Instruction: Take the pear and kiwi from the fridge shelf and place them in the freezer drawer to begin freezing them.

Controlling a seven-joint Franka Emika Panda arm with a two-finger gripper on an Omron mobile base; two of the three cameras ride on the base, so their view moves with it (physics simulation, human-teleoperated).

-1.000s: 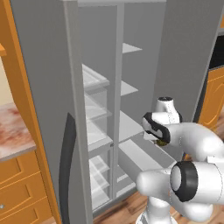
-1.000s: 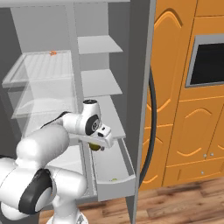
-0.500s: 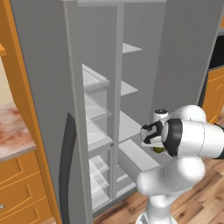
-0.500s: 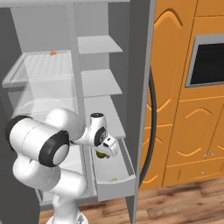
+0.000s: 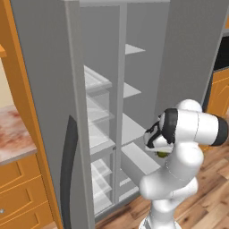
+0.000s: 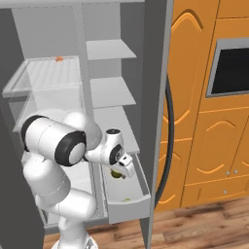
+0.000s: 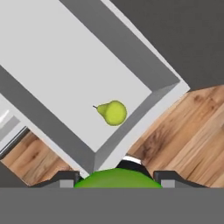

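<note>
Kiwi (image 7: pixel 117 178) sits clenched between the fingers of the gripper (image 6: pixel 118 171), at the bottom middle of the hand view, so it hangs above the open freezer drawer (image 7: pixel 65 78). I judge it is held there for dropping, because the pear (image 7: pixel 113 112) already lies inside near the drawer's corner, at the frame's center.

Grey fridge door (image 5: pixel 49 89) stands open at left, dark vertical handle (image 5: pixel 68 174) on it. Orange wooden cabinets (image 6: pixel 204 121) flank the fridge; built-in oven window (image 6: pixel 232 72) dark. Marbled worktop (image 5: pixel 13 141) at far left. Wood-plank floor (image 7: pixel 183 131). Tiny orange item (image 6: pixel 59 59) on an upper shelf.
</note>
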